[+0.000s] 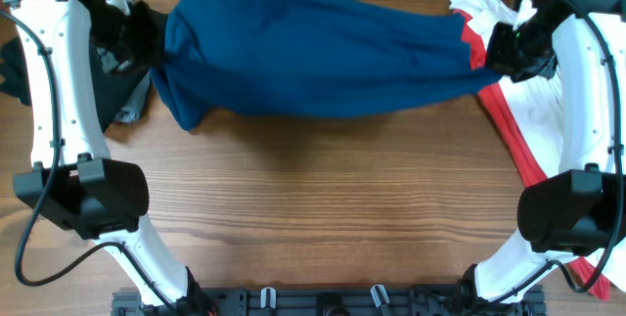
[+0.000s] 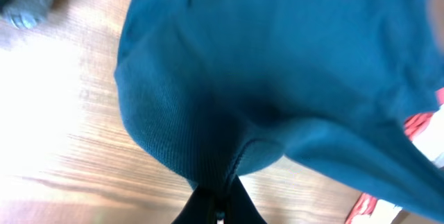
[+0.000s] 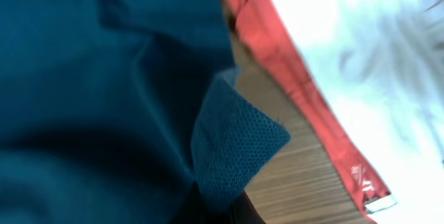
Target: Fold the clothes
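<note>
1. The tabletop (image 1: pixel 323 208) is bare wood across most of its front half. The cloth lies along the far edge and down the right side.
2. The blue shirt (image 1: pixel 313 52) is the largest garment. It hangs as a long, rumpled band strung between the two arms at the back, bunched at both ends. No neat fold shows in it, and collar and sleeves cannot be made out.
3. A white tee (image 1: pixel 553 120) lies crumpled at the far right, under and behind the right arm, with no fold in it.
4. A red tee (image 1: pixel 511 140) shows as a strip along the white one's inner edge, just beside the blue shirt's right end, and looks just as unsorted.
5. A dark cloth (image 1: pixel 132 101) lies folded at the far left, near the shirt's left end.
6. The left tool (image 1: pixel 142 42) is closed tight on the shirt's left end. Its wrist view shows the blue knit drawn to a point between dark fingers (image 2: pixel 208 210).
7. The right tool (image 1: pixel 504 52) appears pinched on the shirt's right corner. Its wrist view shows a flap of blue running down into it (image 3: pixel 222 213).
8. Judged from this, the task is under way: the shirt is held up for spreading, its folds are yet to be made, and the dark cloth is already folded.
</note>
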Available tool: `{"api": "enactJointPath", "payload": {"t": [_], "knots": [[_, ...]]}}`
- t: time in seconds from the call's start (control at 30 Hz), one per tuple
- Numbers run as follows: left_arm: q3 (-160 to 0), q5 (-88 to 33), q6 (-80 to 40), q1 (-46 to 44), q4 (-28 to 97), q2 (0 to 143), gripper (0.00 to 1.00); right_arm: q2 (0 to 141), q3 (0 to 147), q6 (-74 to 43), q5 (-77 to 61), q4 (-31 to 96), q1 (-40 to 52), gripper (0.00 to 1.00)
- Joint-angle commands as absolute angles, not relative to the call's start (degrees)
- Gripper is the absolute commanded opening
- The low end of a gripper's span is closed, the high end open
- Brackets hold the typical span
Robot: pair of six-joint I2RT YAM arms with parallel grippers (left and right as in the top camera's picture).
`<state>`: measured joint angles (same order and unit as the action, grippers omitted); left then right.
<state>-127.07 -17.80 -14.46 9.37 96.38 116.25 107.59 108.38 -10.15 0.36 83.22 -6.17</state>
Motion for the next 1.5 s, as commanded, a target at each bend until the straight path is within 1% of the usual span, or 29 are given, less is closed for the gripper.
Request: {"api": "enactJointPath", "payload": {"t": [0.0, 0.17, 0.43, 0.47, 0.63, 0.73, 0.87, 1.0, 1.13, 1.23, 1.37, 1.47], "knots": [[-118.1, -16.7, -10.6, 9.4, 96.5, 115.5, 0.04, 107.0, 101.1, -7.5, -2.0, 83.2, -6.4, 0.04], [-106.5, -16.0, -10.5, 9.4, 95.9, 115.2, 0.04, 106.9, 91.1, -6.2, -2.1, 82.0, -6.4, 0.04], [-86.9, -16.0, -10.5, 9.3, 88.6, 109.6, 0.04, 103.4, 75.2, -6.2, -3.6, 74.0, -6.4, 0.04], [-82.0, -16.0, -10.7, 9.3, 86.4, 107.4, 0.04, 102.2, 72.0, -6.3, -4.9, 72.5, -6.5, 0.04], [-69.7, -17.1, -11.3, 9.3, 80.1, 99.4, 0.04, 98.7, 65.8, -8.8, -8.6, 69.6, -6.5, 0.04], [-61.5, -16.7, -12.7, 10.3, 76.2, 90.3, 0.04, 94.0, 61.8, -12.5, -9.3, 68.1, -6.5, 0.04], [-58.1, -15.6, -16.2, 13.8, 73.9, 81.2, 0.04, 87.7, 58.8, -16.7, -8.6, 66.6, -7.2, 0.04], [-58.1, -12.0, -20.0, 20.4, 73.8, 73.6, 0.04, 80.8, 57.8, -21.8, -4.2, 66.7, -10.3, 0.04], [-58.1, -12.0, -20.6, 29.5, 73.9, 68.9, 0.04, 76.5, 57.8, -21.1, -1.4, 67.0, -14.5, 0.04], [-58.1, -13.0, -21.1, 34.3, 74.6, 68.1, 0.04, 76.3, 57.8, -19.4, -1.0, 67.7, -17.2, 0.04], [-58.0, -13.0, -21.3, 35.9, 74.4, 68.7, 0.04, 76.3, 57.6, -19.2, 0.5, 68.1, -19.5, 0.04], [-58.0, -13.6, -21.5, 35.9, 73.5, 68.8, 0.04, 76.3, 57.6, -17.7, 0.4, 67.2, -19.6, 0.04]]}}
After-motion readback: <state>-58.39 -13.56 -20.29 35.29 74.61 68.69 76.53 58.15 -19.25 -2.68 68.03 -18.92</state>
